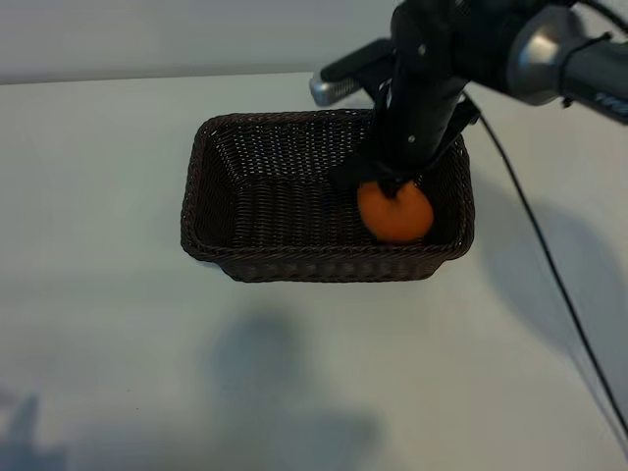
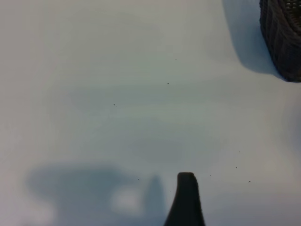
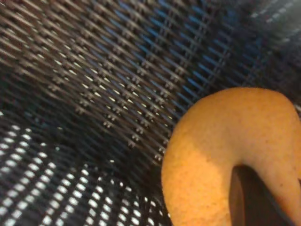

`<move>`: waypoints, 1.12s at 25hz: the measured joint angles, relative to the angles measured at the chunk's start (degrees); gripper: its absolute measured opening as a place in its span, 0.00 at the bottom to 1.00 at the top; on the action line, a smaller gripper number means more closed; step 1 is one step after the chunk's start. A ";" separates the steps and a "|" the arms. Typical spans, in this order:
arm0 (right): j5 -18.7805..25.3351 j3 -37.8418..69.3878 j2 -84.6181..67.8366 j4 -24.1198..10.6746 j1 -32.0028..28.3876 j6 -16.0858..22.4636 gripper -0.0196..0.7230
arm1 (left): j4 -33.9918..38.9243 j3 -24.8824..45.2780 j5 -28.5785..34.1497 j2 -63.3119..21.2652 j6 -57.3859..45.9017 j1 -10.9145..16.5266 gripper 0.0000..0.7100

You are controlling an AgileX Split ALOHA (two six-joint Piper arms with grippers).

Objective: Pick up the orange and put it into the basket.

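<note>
Reaching steeply down from the upper right of the exterior view, the right arm has its wrist bent so that the right gripper (image 1: 394,188) points almost straight down into the wicker basket (image 1: 211,245). Its fingers pinch the orange (image 1: 395,214) from above, inside the basket's right-hand end, near the front wall; whether the fruit touches the floor cannot be told. The basket stands on the white table (image 1: 98,324).

Left wrist view: one dark fingertip (image 2: 186,197) of the left gripper stands over bare table, jaws spread wide, nothing between them. A corner of the basket (image 2: 282,37) shows well apart from it.

Right wrist view: the orange (image 3: 221,150) fills the near corner, a dark finger (image 3: 251,200) pressed against its skin, the basket's woven weave (image 3: 94,94) close behind
</note>
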 joint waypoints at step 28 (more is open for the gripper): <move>3.81 -4.52 -2.49 0.82 0.00 -0.28 0.85 | 0.00 0.00 0.00 0.00 0.00 0.00 0.83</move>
